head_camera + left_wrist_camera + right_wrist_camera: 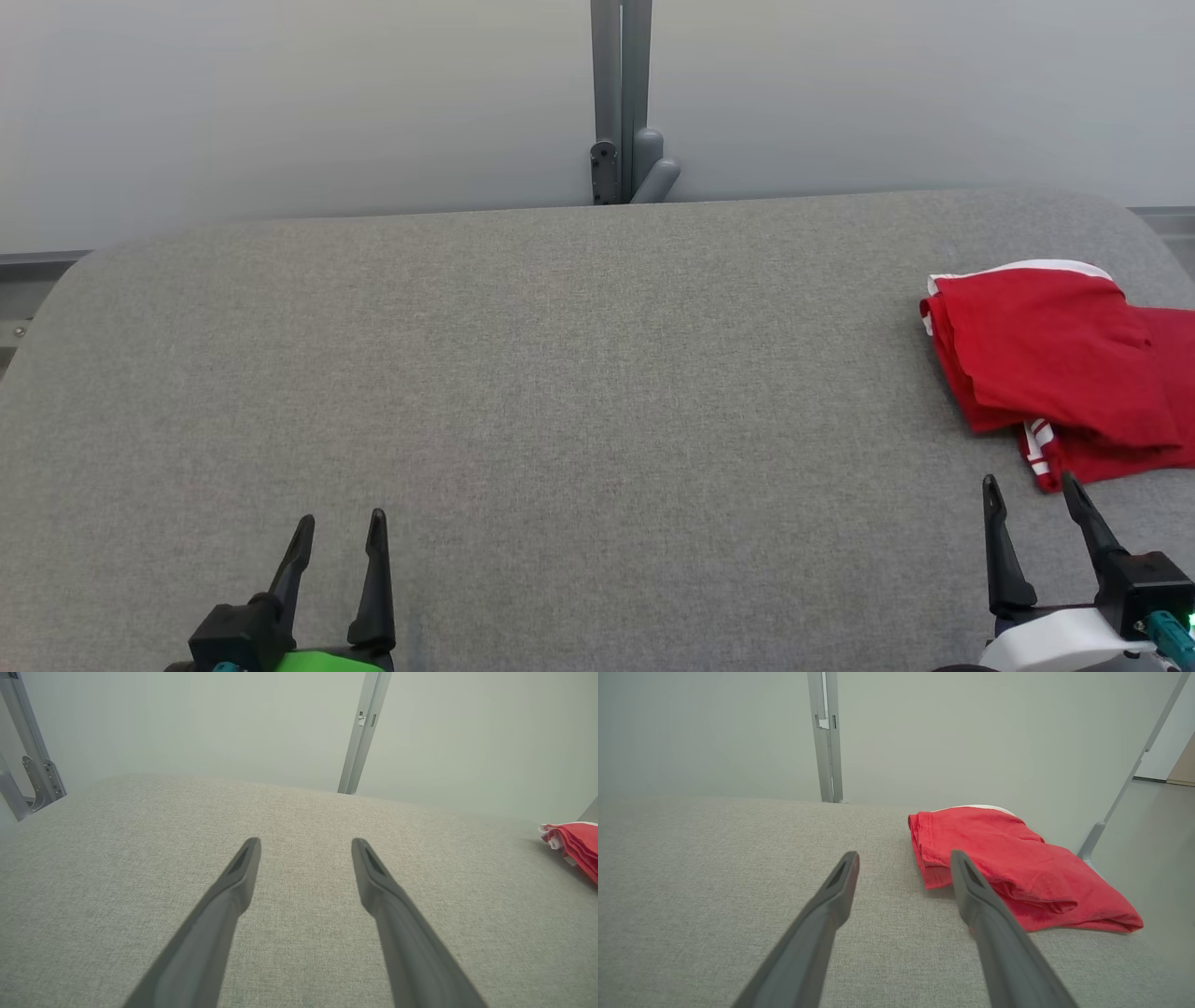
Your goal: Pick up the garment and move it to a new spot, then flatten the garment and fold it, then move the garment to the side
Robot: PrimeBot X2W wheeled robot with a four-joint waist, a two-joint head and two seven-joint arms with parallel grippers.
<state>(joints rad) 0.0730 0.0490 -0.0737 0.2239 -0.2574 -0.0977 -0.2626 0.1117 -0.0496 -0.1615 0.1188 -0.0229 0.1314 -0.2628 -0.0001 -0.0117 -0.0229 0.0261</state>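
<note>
Head view. A folded red jersey garment with white sleeve cloth and red-white striped trim lies at 3 o'clock on a wide grey fabric-covered surface, near its right edge, and is cut off by the frame's right border. The folded bundle is uneven. A white edge shows at its 12 o'clock side and a strip of striped trim at its 6 o'clock side. No lettering is visible.

The left gripper, on a green-cased wrist, stands at 7 o'clock, well apart from the garment. Its two long dark fingers are spread, with nothing between them. The right gripper, on a white-cased wrist, stands at 5 o'clock, its fingers likewise parted and empty. Its outer fingertip sits just beside the garment's 6 o'clock corner. It does not touch the cloth.

A grey metal post rises at 12 o'clock against a pale wall.

Left wrist view. The left gripper is spread above bare fabric, with the garment at 3 o'clock.

Right wrist view. The right gripper is parted, and the garment lies at 2 o'clock, partly behind one finger.
</note>
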